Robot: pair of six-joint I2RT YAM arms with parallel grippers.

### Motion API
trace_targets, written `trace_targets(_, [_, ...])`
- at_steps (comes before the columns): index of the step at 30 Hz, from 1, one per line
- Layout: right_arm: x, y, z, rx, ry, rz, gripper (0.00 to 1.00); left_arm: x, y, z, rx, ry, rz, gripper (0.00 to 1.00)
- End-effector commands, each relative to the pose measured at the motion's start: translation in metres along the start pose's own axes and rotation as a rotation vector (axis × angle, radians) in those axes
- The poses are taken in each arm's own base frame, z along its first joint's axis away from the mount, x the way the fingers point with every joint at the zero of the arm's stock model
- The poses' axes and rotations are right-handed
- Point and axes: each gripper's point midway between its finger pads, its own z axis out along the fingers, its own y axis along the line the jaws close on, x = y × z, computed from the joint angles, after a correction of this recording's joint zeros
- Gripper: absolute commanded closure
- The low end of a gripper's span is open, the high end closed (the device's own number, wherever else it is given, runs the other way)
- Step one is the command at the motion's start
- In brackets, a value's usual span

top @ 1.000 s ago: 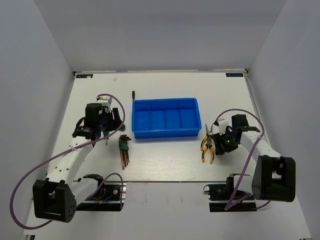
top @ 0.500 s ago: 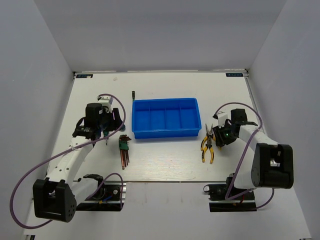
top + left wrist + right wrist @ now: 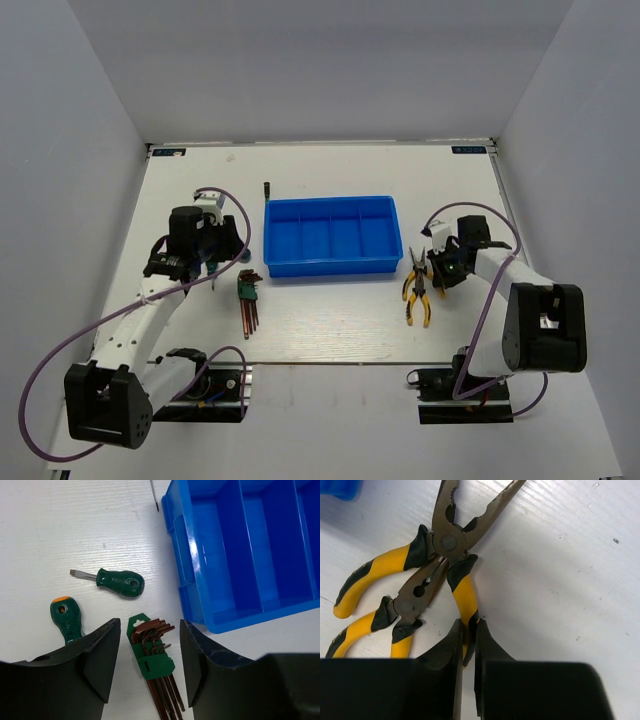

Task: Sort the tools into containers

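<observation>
The blue tray [image 3: 331, 236] sits mid-table with its four compartments holding nothing. The bundle of reddish hex keys [image 3: 156, 662] in a green holder lies on the table, and my left gripper [image 3: 150, 630] hovers open over it, one finger on each side. Two green-handled stubby screwdrivers [image 3: 120, 581] [image 3: 66, 617] lie to its left. A thin dark driver [image 3: 267, 190] rests beyond the tray's left corner. Two yellow-and-black pliers [image 3: 445, 540] [image 3: 410, 600] lie crossed right of the tray. My right gripper [image 3: 468, 630] is shut on one handle of the long-nose pair.
The tray's near left corner [image 3: 192, 600] stands close to my left gripper's right finger. White walls close in the table on three sides. Both arms' cables loop above the table near their bases.
My right gripper has shifted forward onto the pliers and shut on a handle. My left gripper has narrowed a little over the hex keys.
</observation>
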Motion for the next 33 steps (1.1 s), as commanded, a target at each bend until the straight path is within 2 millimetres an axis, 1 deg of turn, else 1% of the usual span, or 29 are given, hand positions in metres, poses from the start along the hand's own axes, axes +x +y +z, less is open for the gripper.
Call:
trace_targets(1, [0.013, 0.011, -0.006, -0.022, 0.041, 0.006, 1.0, -0.015, -0.007, -0.007, 0.025, -0.056, 0.017, 0.39])
trace_targets(2, [0.006, 0.007, -0.01, -0.004, 0.02, 0.018, 1.0, -0.014, -0.008, -0.007, 0.034, -0.054, 0.017, 0.4])
trace_targets(3, [-0.007, 0.002, -0.018, 0.025, -0.021, 0.007, 1.0, -0.014, -0.008, -0.007, 0.034, -0.054, 0.017, 0.4])
trace_targets(4, [-0.016, -0.002, -0.025, 0.047, -0.051, 0.001, 1.0, -0.014, -0.008, -0.007, 0.034, -0.054, 0.017, 0.4])
trace_targets(5, [-0.036, -0.01, -0.038, 0.076, -0.095, -0.007, 1.0, -0.014, -0.008, -0.007, 0.034, -0.054, 0.017, 0.4])
trace_targets(8, [-0.056, -0.011, -0.068, 0.089, -0.128, -0.05, 1.0, -0.014, -0.008, -0.007, 0.034, -0.054, 0.017, 0.4])
trace_targets(9, [-0.07, -0.011, -0.081, 0.091, -0.166, -0.069, 1.0, -0.014, -0.008, -0.007, 0.034, -0.054, 0.017, 0.4])
trace_targets(10, [-0.076, -0.008, -0.089, 0.075, -0.184, -0.107, 1.0, -0.016, -0.008, -0.007, 0.035, -0.063, 0.019, 0.4])
trace_targets(11, [-0.087, -0.008, -0.1, 0.072, -0.209, -0.129, 1.0, -0.017, -0.008, -0.007, 0.035, -0.063, 0.019, 0.4])
trace_targets(12, [-0.081, 0.013, -0.104, -0.029, -0.195, -0.173, 1.0, -0.017, -0.008, -0.007, 0.035, -0.063, 0.019, 0.4])
trace_targets(13, [-0.098, 0.015, -0.121, -0.037, -0.24, -0.201, 1.0, -0.017, -0.008, -0.007, 0.035, -0.063, 0.019, 0.4])
trace_targets(14, [-0.095, 0.025, -0.124, -0.083, -0.23, -0.204, 1.0, -0.016, -0.01, -0.007, 0.044, -0.062, 0.019, 0.4])
trace_targets(15, [-0.1, 0.044, -0.129, -0.174, -0.26, -0.214, 1.0, -0.016, -0.01, -0.007, 0.045, -0.062, 0.019, 0.4])
trace_targets(16, [-0.112, 0.048, -0.14, -0.185, -0.296, -0.23, 1.0, -0.016, -0.01, -0.007, 0.045, -0.062, 0.019, 0.4])
trace_targets(18, [-0.125, 0.061, -0.139, -0.265, -0.314, -0.211, 1.0, -0.018, -0.012, -0.007, 0.056, -0.069, 0.021, 0.4])
trace_targets(19, [-0.144, 0.069, -0.15, -0.277, -0.349, -0.236, 1.0, -0.018, -0.012, -0.007, 0.056, -0.069, 0.021, 0.4])
trace_targets(20, [-0.148, 0.071, -0.137, -0.316, -0.31, -0.205, 1.0, -0.018, -0.012, -0.007, 0.056, -0.069, 0.021, 0.4])
trace_targets(21, [-0.162, 0.077, -0.14, -0.325, -0.328, -0.228, 1.0, -0.018, -0.012, -0.007, 0.056, -0.069, 0.021, 0.4])
trace_targets(22, [-0.173, 0.086, -0.136, -0.35, -0.315, -0.213, 1.0, -0.018, -0.012, -0.007, 0.056, -0.069, 0.021, 0.4])
trace_targets(23, [-0.183, 0.089, -0.127, -0.335, -0.293, -0.219, 1.0, -0.014, -0.011, -0.006, 0.055, -0.06, 0.019, 0.4])
trace_targets(24, [-0.192, 0.09, -0.118, -0.334, -0.294, -0.213, 1.0, -0.016, -0.012, -0.006, 0.056, -0.069, 0.021, 0.4])
trace_targets(25, [-0.202, 0.099, -0.117, -0.341, -0.305, -0.202, 1.0, -0.016, -0.012, -0.006, 0.056, -0.069, 0.021, 0.4])
trace_targets(27, [-0.226, 0.105, -0.111, -0.306, -0.323, -0.231, 1.0, -0.018, -0.012, -0.008, 0.058, -0.08, 0.022, 0.4])
trace_targets(28, [-0.234, 0.12, -0.11, -0.315, -0.326, -0.253, 1.0, -0.018, -0.012, -0.008, 0.058, -0.08, 0.022, 0.4])
trace_targets(29, [-0.249, 0.121, -0.117, -0.279, -0.359, -0.278, 1.0, -0.024, -0.014, -0.01, 0.061, -0.102, 0.026, 0.4])
trace_targets(30, [-0.252, 0.117, -0.103, -0.243, -0.325, -0.276, 1.0, -0.02, -0.013, -0.009, 0.06, -0.093, 0.025, 0.4])
trace_targets(31, [-0.263, 0.13, -0.101, -0.227, -0.324, -0.313, 1.0, -0.025, -0.016, -0.012, 0.073, -0.116, 0.029, 0.4])
trace_targets(32, [-0.261, 0.135, -0.1, -0.226, -0.314, -0.323, 1.0, -0.023, -0.017, -0.01, 0.085, -0.117, 0.03, 0.41])
trace_targets(33, [-0.265, 0.136, -0.09, -0.213, -0.292, -0.327, 1.0, -0.025, -0.018, -0.013, 0.086, -0.129, 0.042, 0.43])
